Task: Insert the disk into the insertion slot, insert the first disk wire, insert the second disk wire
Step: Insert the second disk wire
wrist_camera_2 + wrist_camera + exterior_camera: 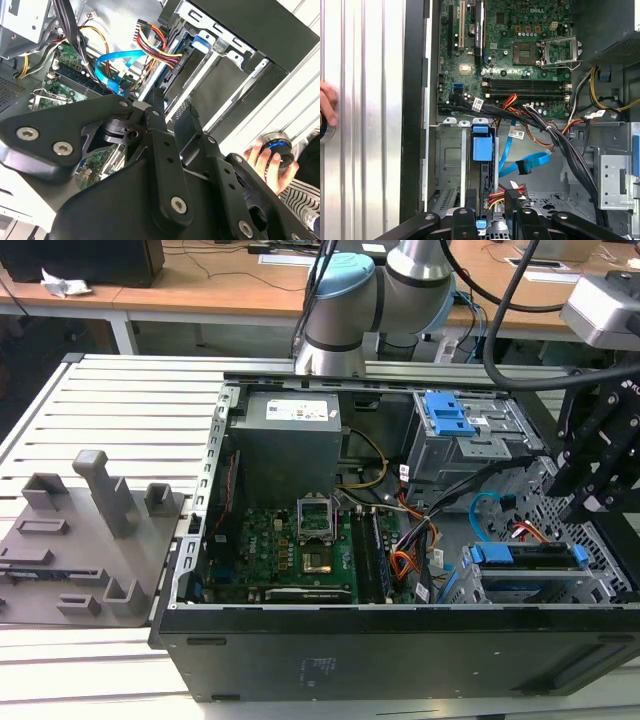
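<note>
Working over the slatted grey metal counter (130, 400), inside the open black tower computer case (400, 650) lying on its side. Down at the case's corner on the exterior view's right: the silver-grey perforated sheet-metal drive bay (446, 162), holding the silver hard drive in its bright blue plastic carrier (527, 562). Looks close to fully in. Right over the drive's end: the black linkage gripper (495, 220). Not clamped on the drive, it's let go.

To seat it well: push dead straight along the bay, keep the carrier square, don't force anything. Mind the looping light blue cable (484, 508) and the bundle of red, yellow and black wires just beside the drive. Keep both from getting pinched.
</note>
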You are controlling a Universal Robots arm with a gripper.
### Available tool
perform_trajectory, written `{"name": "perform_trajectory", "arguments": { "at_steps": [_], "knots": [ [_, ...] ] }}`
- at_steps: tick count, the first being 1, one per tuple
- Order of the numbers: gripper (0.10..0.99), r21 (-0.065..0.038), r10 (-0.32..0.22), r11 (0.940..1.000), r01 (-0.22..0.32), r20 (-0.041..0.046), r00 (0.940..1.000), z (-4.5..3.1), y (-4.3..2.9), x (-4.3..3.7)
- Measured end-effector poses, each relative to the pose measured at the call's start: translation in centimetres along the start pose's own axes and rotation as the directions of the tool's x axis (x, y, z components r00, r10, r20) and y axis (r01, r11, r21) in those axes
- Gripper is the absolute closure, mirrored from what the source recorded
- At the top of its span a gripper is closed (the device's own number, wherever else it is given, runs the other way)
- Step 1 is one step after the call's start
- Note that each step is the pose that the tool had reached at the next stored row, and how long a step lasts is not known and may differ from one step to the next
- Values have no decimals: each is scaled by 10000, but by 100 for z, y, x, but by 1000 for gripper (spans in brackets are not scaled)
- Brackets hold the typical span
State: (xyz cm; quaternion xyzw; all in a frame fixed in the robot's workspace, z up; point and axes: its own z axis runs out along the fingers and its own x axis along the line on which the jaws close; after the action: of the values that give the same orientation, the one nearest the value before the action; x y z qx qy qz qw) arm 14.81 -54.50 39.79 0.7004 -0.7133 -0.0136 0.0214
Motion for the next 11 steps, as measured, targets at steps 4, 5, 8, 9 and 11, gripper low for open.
{"name": "perform_trajectory", "arguments": {
  "at_steps": [4,5,8,9,11],
  "knots": [
    [725,0,0,10000,0,0,10000,-1,0,0],
    [725,0,0,10000,0,0,10000,-2,0,0],
    [655,0,0,10000,0,0,10000,-3,0,0],
    [596,0,0,10000,0,0,10000,-3,0,0],
    [529,0,0,10000,0,0,10000,-4,0,0]
  ]
}}
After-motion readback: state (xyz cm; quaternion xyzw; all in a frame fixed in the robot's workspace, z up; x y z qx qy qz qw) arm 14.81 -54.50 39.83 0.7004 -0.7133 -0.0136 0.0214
